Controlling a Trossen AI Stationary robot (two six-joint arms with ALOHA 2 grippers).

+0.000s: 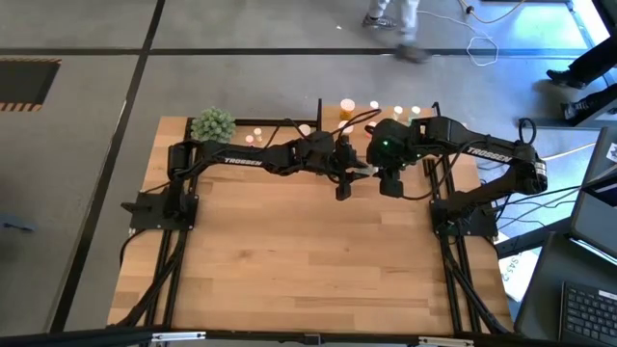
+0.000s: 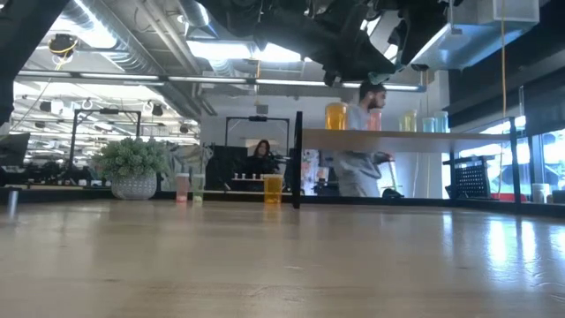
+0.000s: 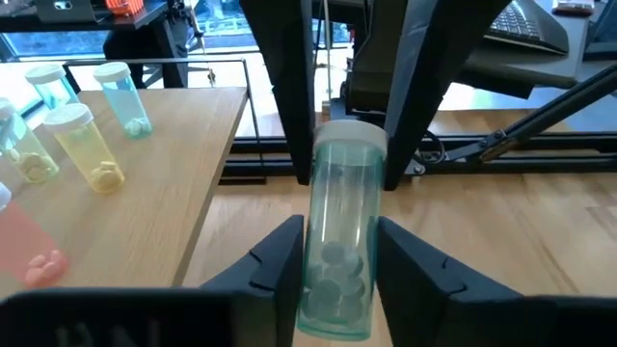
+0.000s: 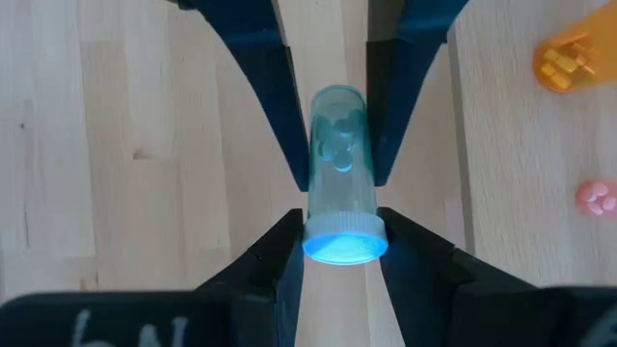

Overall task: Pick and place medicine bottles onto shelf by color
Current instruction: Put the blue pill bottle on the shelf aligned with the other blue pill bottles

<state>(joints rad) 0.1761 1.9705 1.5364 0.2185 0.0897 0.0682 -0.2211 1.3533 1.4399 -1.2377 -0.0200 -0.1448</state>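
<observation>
A teal medicine bottle (image 3: 339, 222) with a pale cap and pills inside hangs above the middle of the table. My left gripper (image 3: 337, 265) and my right gripper (image 4: 345, 241) meet on it (image 1: 361, 172), each shut on one end. The shelf (image 2: 406, 140), a light-wood board on black posts, stands at the far edge. It carries an orange bottle (image 1: 347, 108), a teal one (image 3: 120, 92), a yellow one (image 3: 82, 145) and a pink one (image 3: 29, 251). Three small bottles (image 1: 254, 136) stand on the table left of the shelf. My left gripper pinches the bottle's body near its bottom end (image 3: 333, 289), where the pills lie, between its two fingers. The fingers come nearly level from the table's left. The bottle is clear of the table, its cap end pointing away from this gripper. My right gripper pinches the bottle at its cap end (image 4: 345, 236), one finger (image 4: 280, 255) on each side of the cap. It comes from above, slanting down, and the body runs on away from it. The bottle hangs clear of the tabletop.
A green plant ball (image 1: 213, 123) in a pot sits at the table's far left corner. Black frame rails (image 1: 174, 251) run along both sides. The wide near half of the wooden tabletop (image 1: 308, 270) lies bare. A person (image 2: 357, 141) walks in the room behind.
</observation>
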